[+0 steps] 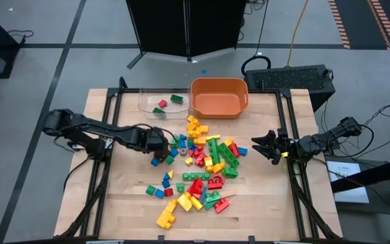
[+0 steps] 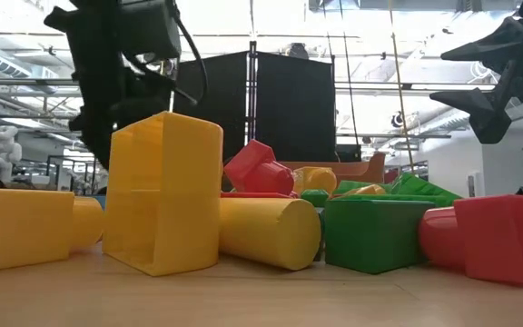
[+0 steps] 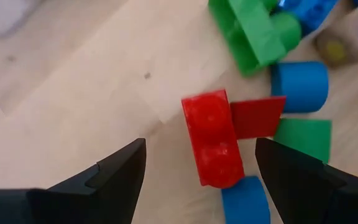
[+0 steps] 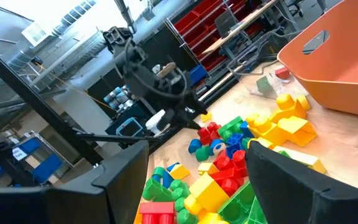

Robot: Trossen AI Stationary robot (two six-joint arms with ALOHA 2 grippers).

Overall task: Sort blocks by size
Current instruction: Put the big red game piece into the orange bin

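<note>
**Desk:** What have you got on the left arm?

**Me:** I've got the left gripper [image 1: 160, 146] low over the table [image 1: 124, 203], at the left fringe of the blocks [image 1: 198, 169]. In the left wrist view its fingers [image 3: 114, 177] are spread wide, with a red block [image 3: 211, 138] lying on the wood in the gap between them. I see neither finger touching it. A thin red piece [image 3: 257, 116] sits against that block's side, with blue cylinders [image 3: 299, 86] and a green block [image 3: 302, 138] just beyond.

**Desk:** And the right?

**Me:** The right gripper [image 1: 268, 146] is held near the table's right edge, well apart from the pile, fingers open and holding nothing. From the low camera I see it up in the air.

**Desk:** Where do the blocks stand?

**Me:** Most are scattered loose over the middle of the table, running from just below the orange tub [image 1: 219, 97] down toward the front edge, where a big yellow brick [image 1: 167, 215] lies. The clear plastic tray [image 1: 161, 103] sits at the back edge, just left of the tub, and I count three small blocks in it: a red one [image 1: 162, 103] and two green ones [image 1: 177, 99]. I can see no blocks in the tub
</note>
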